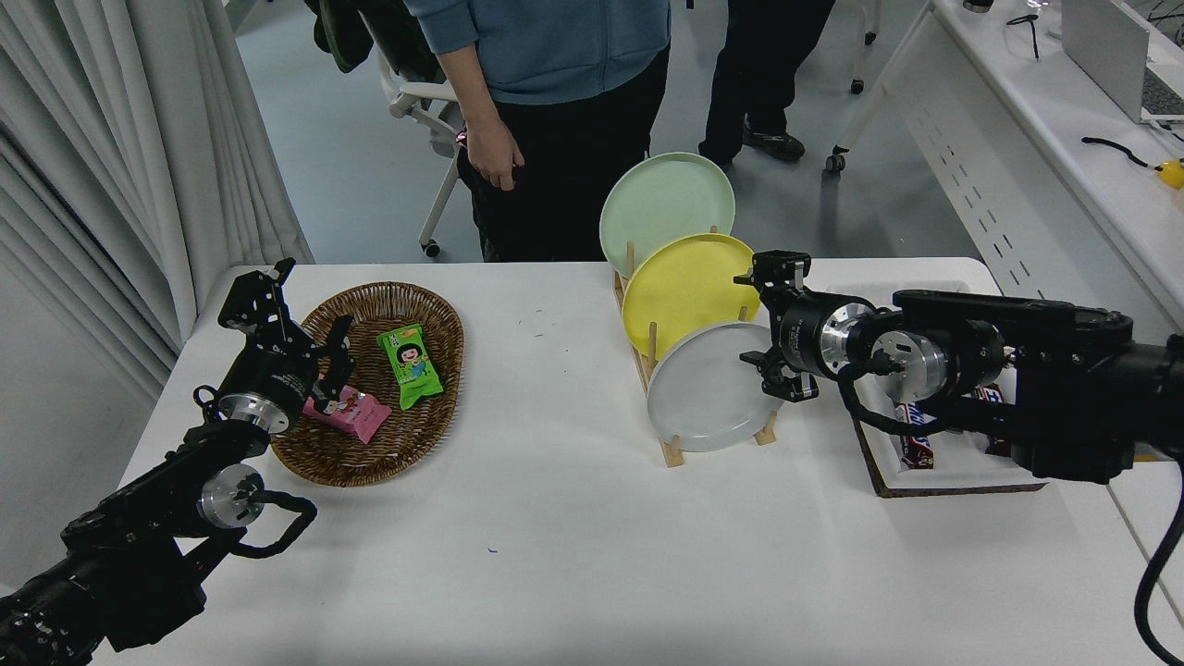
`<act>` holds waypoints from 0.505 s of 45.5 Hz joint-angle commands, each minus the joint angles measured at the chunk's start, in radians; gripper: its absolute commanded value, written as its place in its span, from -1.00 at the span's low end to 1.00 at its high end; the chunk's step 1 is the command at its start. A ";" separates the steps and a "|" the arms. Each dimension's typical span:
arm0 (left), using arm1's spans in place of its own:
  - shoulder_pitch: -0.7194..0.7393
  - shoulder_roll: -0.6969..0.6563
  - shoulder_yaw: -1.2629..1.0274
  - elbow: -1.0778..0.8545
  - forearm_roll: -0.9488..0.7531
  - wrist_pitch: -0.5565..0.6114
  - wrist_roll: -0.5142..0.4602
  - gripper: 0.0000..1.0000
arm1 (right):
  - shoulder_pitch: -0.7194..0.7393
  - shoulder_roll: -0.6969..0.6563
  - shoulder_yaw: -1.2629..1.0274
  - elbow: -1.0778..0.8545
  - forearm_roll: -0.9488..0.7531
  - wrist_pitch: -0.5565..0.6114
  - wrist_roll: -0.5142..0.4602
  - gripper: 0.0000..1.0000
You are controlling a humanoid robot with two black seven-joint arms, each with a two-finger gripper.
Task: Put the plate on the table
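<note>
The light-grey plate (708,388) stands on edge in the front slot of a wooden rack (668,449), in front of a yellow plate (689,287) and a pale green plate (666,208). My right gripper (763,328) is open, with one finger above and one below the grey plate's upper right rim, close to it. I cannot tell whether it touches. My left gripper (301,319) is parked at the lower left, open over the wicker basket (439,407). The white table (555,555) bears everything.
The basket holds a green snack packet (412,365) and a pink one (351,412). A white tray (953,472) with candy bars lies under my right arm. A person stands at the far edge, a hand (490,153) hanging. A white desk (1045,139) is at right.
</note>
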 commanded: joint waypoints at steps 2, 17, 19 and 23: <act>0.000 0.000 0.000 0.000 0.000 0.000 0.000 1.00 | -0.004 0.009 0.003 -0.029 0.002 0.005 -0.017 0.57; 0.000 0.000 0.000 0.000 0.000 0.000 0.000 1.00 | -0.004 0.018 0.021 -0.057 -0.001 0.006 -0.024 0.13; 0.000 0.000 0.000 0.000 0.000 0.000 0.000 1.00 | -0.001 0.020 0.023 -0.057 0.001 0.008 -0.024 0.13; 0.000 0.000 0.000 0.000 0.000 0.000 0.000 1.00 | -0.001 0.023 0.028 -0.057 0.002 0.014 -0.025 0.13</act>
